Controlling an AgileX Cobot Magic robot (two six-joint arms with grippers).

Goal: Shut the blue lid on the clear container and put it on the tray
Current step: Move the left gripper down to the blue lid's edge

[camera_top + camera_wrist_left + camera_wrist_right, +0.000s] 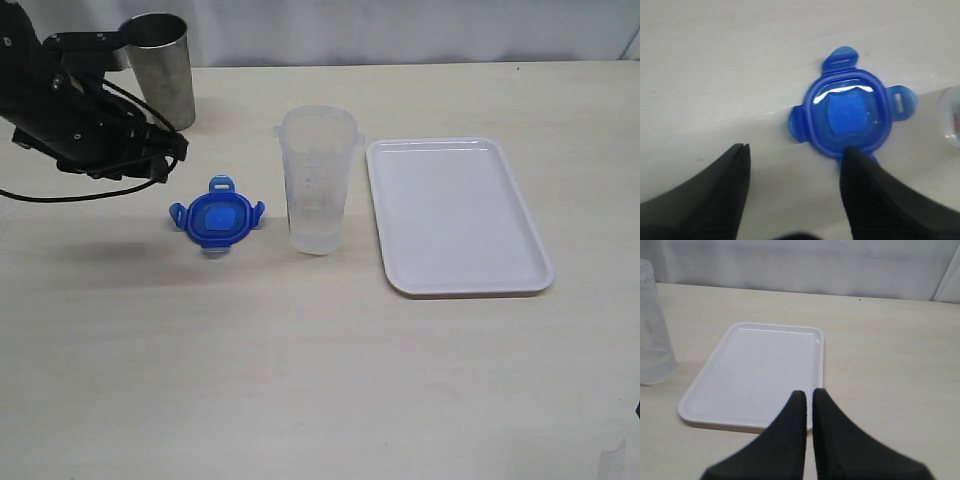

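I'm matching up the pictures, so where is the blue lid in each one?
Exterior view: the blue lid sits left of the clear container.
Left wrist view: just beyond the open left claw.
Right wrist view: not in it.
Shared landmark: the clear container, in all three.

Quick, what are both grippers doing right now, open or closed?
Left gripper: open, empty, by the blue lid.
Right gripper: closed, holding nothing.
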